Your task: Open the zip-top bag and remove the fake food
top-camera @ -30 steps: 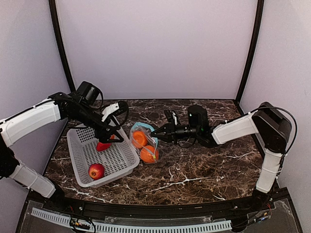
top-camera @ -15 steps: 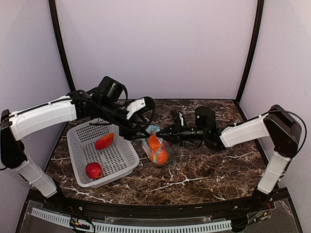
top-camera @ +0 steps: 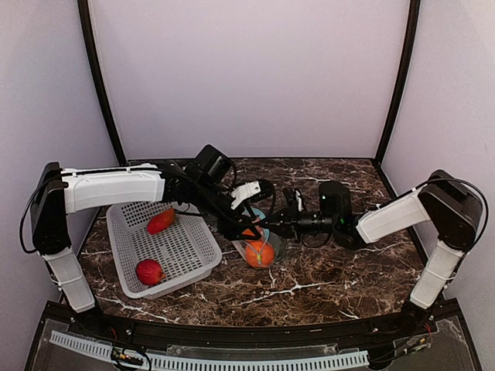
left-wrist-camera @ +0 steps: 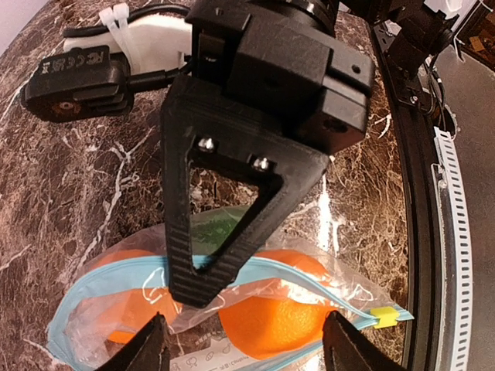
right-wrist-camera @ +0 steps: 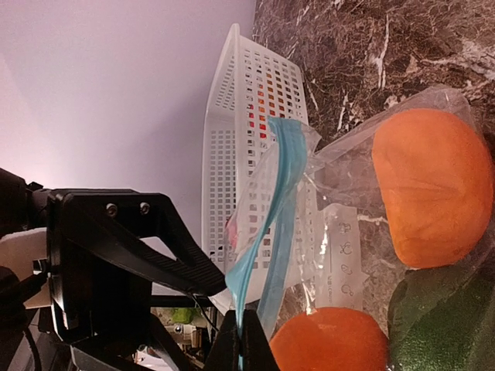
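Zip-top bag (top-camera: 261,249) half emptied at the middle of the worktop (top-camera: 325,270), next grab pending.
My right pincer (right-wrist-camera: 241,345) pinches the blue zip strip from three o'clock; my left pincer (left-wrist-camera: 247,348) hangs spread over the mouth, so I'd dip in next. Inside I count two oranges (left-wrist-camera: 271,313) (left-wrist-camera: 128,305) and one green piece (right-wrist-camera: 441,325). Two red pieces (top-camera: 149,270) (top-camera: 160,221) lie in the one basket (top-camera: 116,247) at nine o'clock.

White perforated basket (top-camera: 179,253) sits on marbled table (top-camera: 332,272).

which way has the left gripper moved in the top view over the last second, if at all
Yes. The left gripper has moved right: it was over the white basket and is now past the basket's right rim, above the zip-top bag.
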